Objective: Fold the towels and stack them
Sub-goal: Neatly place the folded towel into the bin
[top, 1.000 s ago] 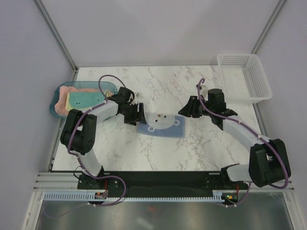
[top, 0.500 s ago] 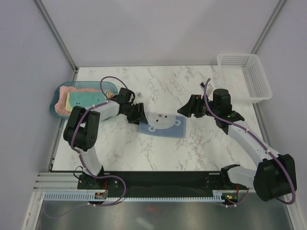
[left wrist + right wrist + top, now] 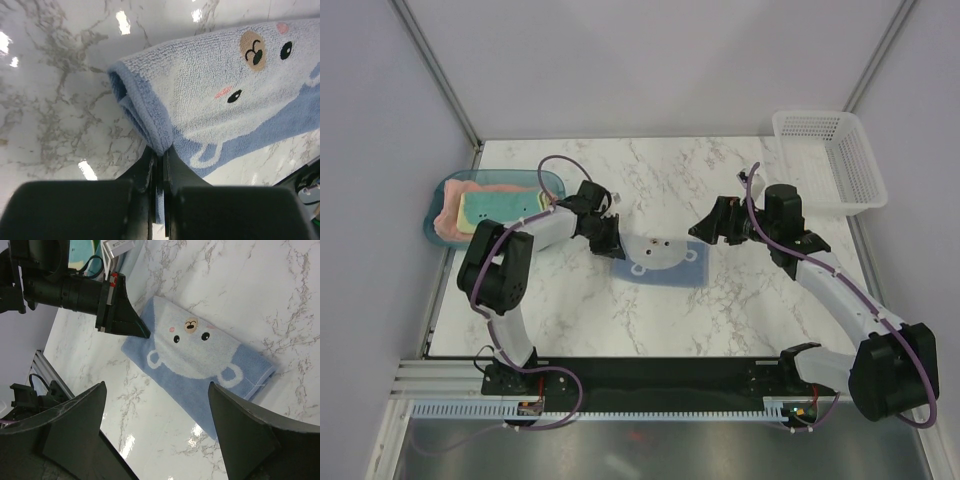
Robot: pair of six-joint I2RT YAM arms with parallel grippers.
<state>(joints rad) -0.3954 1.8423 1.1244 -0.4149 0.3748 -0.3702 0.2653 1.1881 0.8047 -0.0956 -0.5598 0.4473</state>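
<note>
Far left of the blue towel [image 3: 660, 262]: a teal tray [image 3: 432, 208] at the table [image 3: 720, 170] edge. It holds the pink towel [image 3: 492, 186] with the green towel [image 3: 495, 207] on top, both folded flat. This looks like the stack in the making.

Left end of the blue towel: the left gripper [image 3: 611, 242] is clamped tight on the towel's left edge. The wrist view shows the doubled terry edge pinched between the fingertips, with a small roll of cloth bulging just above them. Judged as a hold for lifting or dragging, since it takes both layers at once so the fold does not open.

Centre: the blue towel lies folded on the marble, bear-face print up, its long edge slanting. It is well apart from the tray and not yet on the stack.

Right of the blue towel: the right gripper [image 3: 703, 228] hangs above the table just off the towel's right end, fingers spread wide and holding nothing. It seems clear of the cloth, leaving the left arm free to carry.

Far right: a white mesh basket [image 3: 825, 160], nothing visible inside.
</note>
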